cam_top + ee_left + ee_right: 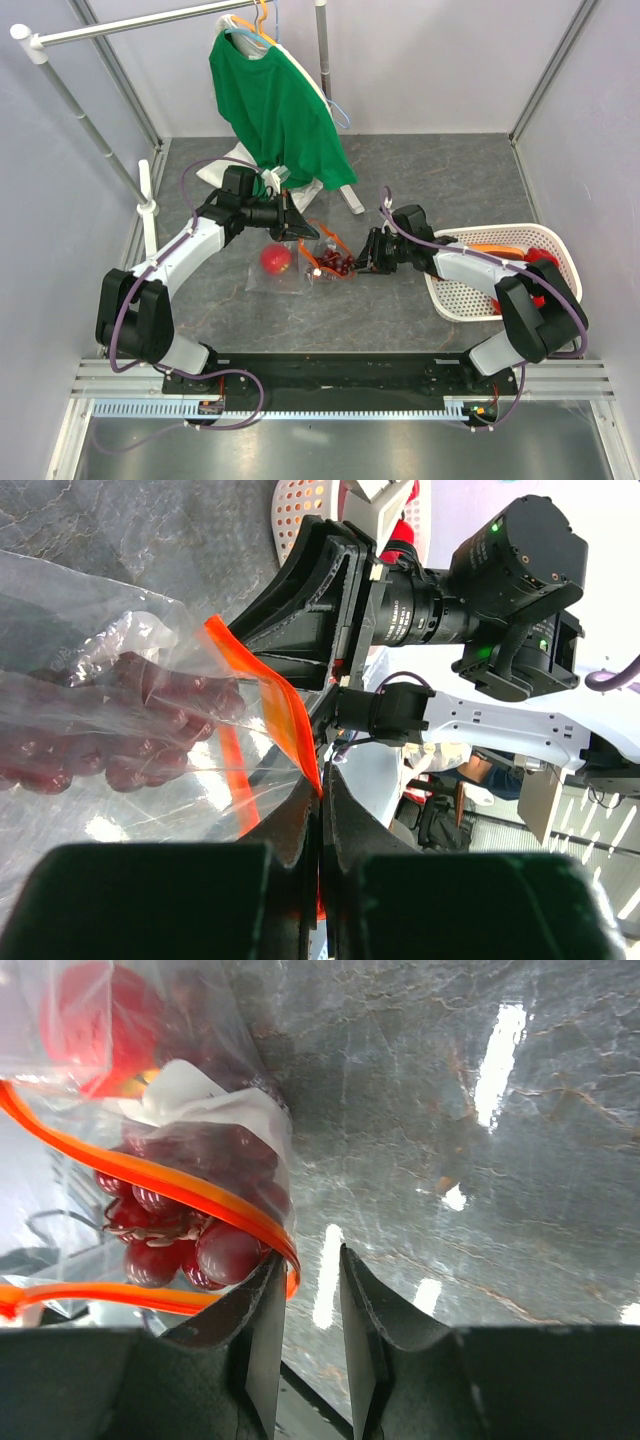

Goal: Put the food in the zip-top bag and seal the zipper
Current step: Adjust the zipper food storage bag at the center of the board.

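The clear zip-top bag lies on the grey table between my arms. Inside it are a red round fruit and a dark grape bunch. The left gripper is shut on the orange zipper strip and holds that edge lifted, with the grapes behind the plastic. The right gripper is open at the bag's mouth. The zipper's bend rests against its left finger, with nothing between the jaws. Grapes, a white label and the red fruit show through the bag.
A white mesh basket holding red food stands at the right, under my right arm. A green shirt hangs from a rail at the back, above a white cloth bundle. Metal posts line the left side.
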### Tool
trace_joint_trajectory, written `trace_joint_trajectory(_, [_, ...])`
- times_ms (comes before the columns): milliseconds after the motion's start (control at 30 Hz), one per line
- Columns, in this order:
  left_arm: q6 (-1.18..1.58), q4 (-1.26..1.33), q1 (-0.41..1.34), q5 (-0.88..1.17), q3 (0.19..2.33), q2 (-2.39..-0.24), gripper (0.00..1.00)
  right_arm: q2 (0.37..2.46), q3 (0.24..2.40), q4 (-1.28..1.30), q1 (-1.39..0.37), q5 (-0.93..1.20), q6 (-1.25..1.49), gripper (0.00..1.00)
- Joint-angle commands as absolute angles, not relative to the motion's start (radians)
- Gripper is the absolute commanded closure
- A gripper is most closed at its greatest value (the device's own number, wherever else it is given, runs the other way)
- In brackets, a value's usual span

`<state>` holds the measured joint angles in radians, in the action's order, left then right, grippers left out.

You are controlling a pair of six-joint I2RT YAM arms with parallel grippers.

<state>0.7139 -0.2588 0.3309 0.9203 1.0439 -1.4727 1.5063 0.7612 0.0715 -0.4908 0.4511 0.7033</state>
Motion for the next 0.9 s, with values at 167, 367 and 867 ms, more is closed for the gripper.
trace_joint_trajectory(167, [0.727, -0.222, 0.324, 0.965, 1.040, -1.440, 0.98, 1.523, 0.765, -0.045, -0.512, 0.460, 0.819, 0.86])
trace_joint_trajectory(367, [0.618, -0.360, 0.322, 0.915, 1.063, -1.391, 0.98, 1.430, 0.905, 0.132, -0.474, 0.592, 0.706, 1.00])
trace_joint_trajectory(867, [0.288, -0.716, 0.468, 0.545, 1.275, -1.233, 0.98, 1.190, 1.092, 0.296, -0.463, 0.686, 0.617, 1.00])
